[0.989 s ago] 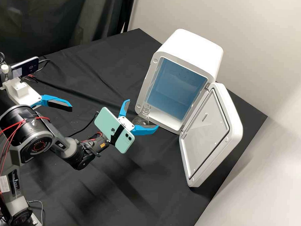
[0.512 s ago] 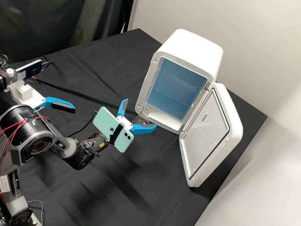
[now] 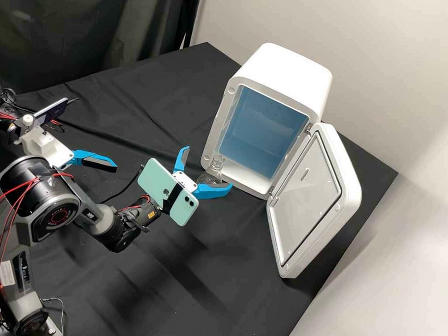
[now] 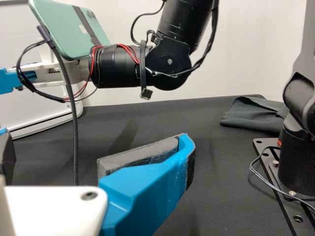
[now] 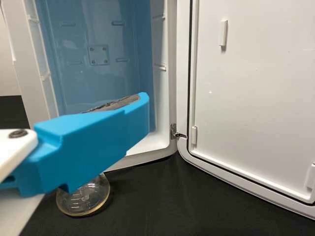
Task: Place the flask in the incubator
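Observation:
A small clear glass flask [image 3: 215, 164] stands on the black bench just in front of the white incubator [image 3: 286, 72], whose blue inside is bare. Its door [image 3: 316, 191] hangs wide open to the right. My right gripper [image 3: 208, 169] is open, with one blue finger on each side of the flask and a gap to each. In the right wrist view the flask's round base [image 5: 82, 197] shows under a blue finger [image 5: 98, 135], with the incubator's opening [image 5: 98, 59] right behind. My left gripper [image 3: 102, 162] hovers open over the bench's left side, nothing between its fingers [image 4: 147, 167].
A green phone [image 3: 168, 191] is strapped to the right arm's wrist, with a cable trailing off it. The bench's edge runs close behind and to the right of the incubator. A dark folded cloth [image 4: 256, 113] and an arm's base [image 4: 300, 147] are in the left wrist view.
The right gripper has barely moved, still open around the flask. The left gripper has drifted a little toward the right arm.

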